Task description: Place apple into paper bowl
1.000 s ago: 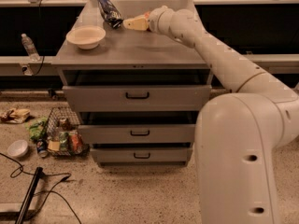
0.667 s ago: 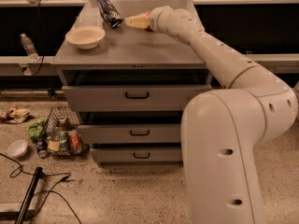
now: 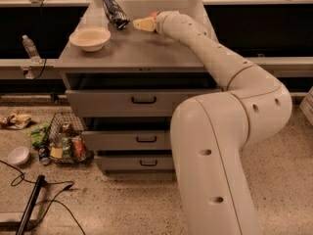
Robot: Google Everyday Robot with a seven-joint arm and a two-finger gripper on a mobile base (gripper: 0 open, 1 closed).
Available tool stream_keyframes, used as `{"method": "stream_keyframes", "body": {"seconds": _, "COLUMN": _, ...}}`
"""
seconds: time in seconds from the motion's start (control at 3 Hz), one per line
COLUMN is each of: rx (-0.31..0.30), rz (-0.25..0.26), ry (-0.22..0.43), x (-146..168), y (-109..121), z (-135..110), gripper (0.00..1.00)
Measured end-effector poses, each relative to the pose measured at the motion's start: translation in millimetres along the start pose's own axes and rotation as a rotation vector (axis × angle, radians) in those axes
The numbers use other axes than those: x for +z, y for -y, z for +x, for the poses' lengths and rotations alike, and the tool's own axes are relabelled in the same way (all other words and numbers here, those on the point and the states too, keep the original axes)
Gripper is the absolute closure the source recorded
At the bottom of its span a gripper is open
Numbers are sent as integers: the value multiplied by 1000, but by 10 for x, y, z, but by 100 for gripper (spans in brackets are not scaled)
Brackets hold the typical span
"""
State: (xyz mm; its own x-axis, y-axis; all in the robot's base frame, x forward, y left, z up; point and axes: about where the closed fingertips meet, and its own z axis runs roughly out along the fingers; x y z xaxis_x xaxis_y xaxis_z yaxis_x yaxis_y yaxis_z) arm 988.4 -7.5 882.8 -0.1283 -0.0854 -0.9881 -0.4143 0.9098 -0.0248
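Water bottle: upright on the ledge at far left, well apart from the table. Small white bowl: on the floor, lower left, not the task's bowl. Wire basket: on the floor against the lower drawers, holding cans and packets. Paper bowl: cream, wide-rimmed, upright on the table's left part; its inside looks empty. Dark snack bag: propped at the table's back edge, just right of the paper bowl. Claw: tan, pointing left, low over the table just right of the snack bag and near the paper bowl but not over it; whether spread, pressed together or pinching anything cannot be told. Apple: not made out with certainty; a reddish spot just behind the claw may be it. Arm: white, reaching from lower right. Progress, judged: apple not in the bowl; grasping, carrying across and release remain.
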Motion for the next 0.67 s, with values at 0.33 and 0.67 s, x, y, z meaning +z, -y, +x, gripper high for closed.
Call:
{"method": "stream_keyframes", "body": {"seconds": 0.33, "rx": 14, "rz": 9, "ry": 17, "x": 136, "y": 28, "z": 59, "gripper": 0}}
{"method": "stream_keyframes", "body": {"seconds": 0.67, "rx": 19, "rz": 0, "ry": 39, "x": 215, "y": 39, "z": 48, "gripper": 10}}
